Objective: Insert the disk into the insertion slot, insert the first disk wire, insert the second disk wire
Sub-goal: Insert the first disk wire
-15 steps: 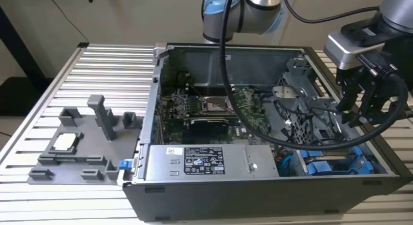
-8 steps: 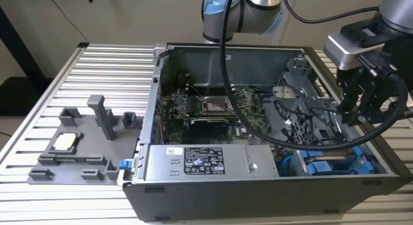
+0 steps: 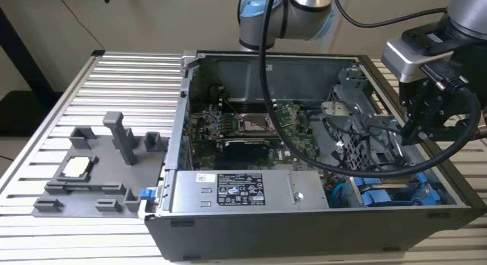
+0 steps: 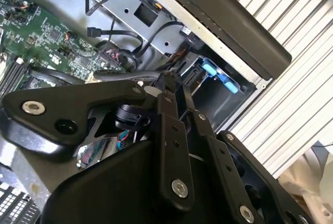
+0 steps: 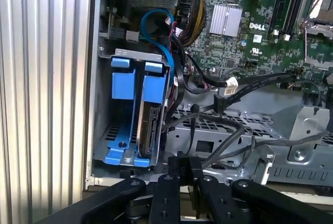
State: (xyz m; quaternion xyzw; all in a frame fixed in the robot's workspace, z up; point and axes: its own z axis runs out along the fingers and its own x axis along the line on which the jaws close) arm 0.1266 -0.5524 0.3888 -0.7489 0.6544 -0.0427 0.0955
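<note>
Aluminium slats form the table (image 3: 114, 82) under everything, and on it you have the open dark grey computer case (image 3: 304, 236). The gripper (image 3: 412, 136) hangs over the case edge at the exterior view's right. Well away from the gripper, past the far side of the case, a grey fixture tray (image 3: 91, 188) lies on the slats.

Inside the case, the green motherboard (image 3: 251, 128) and the grey power supply box (image 3: 190, 194) both sit farther in from the gripper.

In the first wrist view, the insertion slot (image 5: 136, 54) is a bay of the grey sheet-metal cage just beyond the gripper (image 5: 190, 169). The disk (image 5: 150, 130) is already seated in that bay. It stands on edge in its blue carrier (image 5: 154, 86), close to the fingertips and slightly off their line.

Black cables (image 5: 250, 81) trail from the motherboard side across the perforated cage to a spot right in front of the fingertips. A blue cable (image 5: 156, 21) loops beyond the disk, farther off.

In both wrist views the fingers (image 4: 167, 99) are drawn together. You can't tell from here whether a wire is pinched between them.
</note>
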